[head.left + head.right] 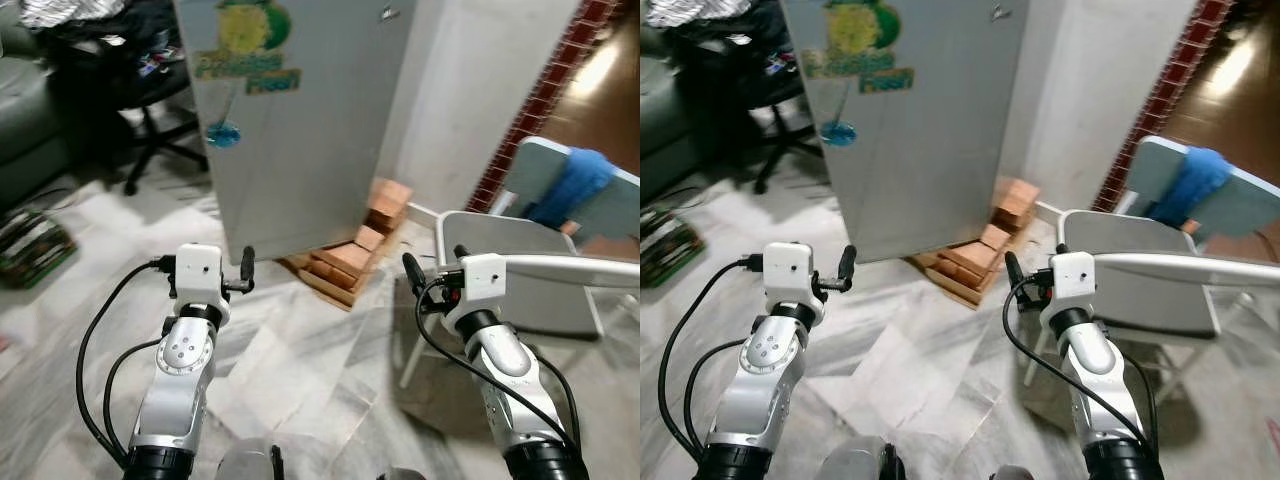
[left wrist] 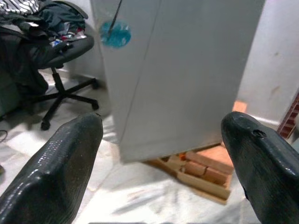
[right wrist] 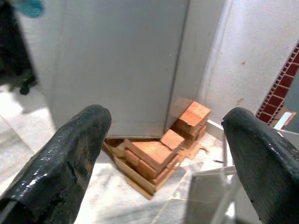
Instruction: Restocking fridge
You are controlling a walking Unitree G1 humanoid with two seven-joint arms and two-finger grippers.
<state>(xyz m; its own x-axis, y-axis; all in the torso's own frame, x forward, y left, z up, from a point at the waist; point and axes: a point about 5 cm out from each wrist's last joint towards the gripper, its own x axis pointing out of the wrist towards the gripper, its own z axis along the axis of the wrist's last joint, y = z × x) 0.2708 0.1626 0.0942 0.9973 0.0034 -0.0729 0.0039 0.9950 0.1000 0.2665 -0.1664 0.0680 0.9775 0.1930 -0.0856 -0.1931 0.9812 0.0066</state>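
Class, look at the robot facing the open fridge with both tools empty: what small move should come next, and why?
Probably a short step toward the fridge. Its door is open, and both the left tool and right tool hang open and empty above the marble floor, apart from the door. Keep left: a grey chair stands close beside the right arm.

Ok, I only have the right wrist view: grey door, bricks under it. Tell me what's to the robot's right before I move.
Observer: A grey plastic chair stands close beside the right tool, with a second chair behind it draped in a blue cloth.
Operator: Report the left side.
Observer: A black office chair piled with clothes stands left of the fridge.
Operator: Check both tools.
Observer: The left tool is open and empty, like the right; the fridge door is open.
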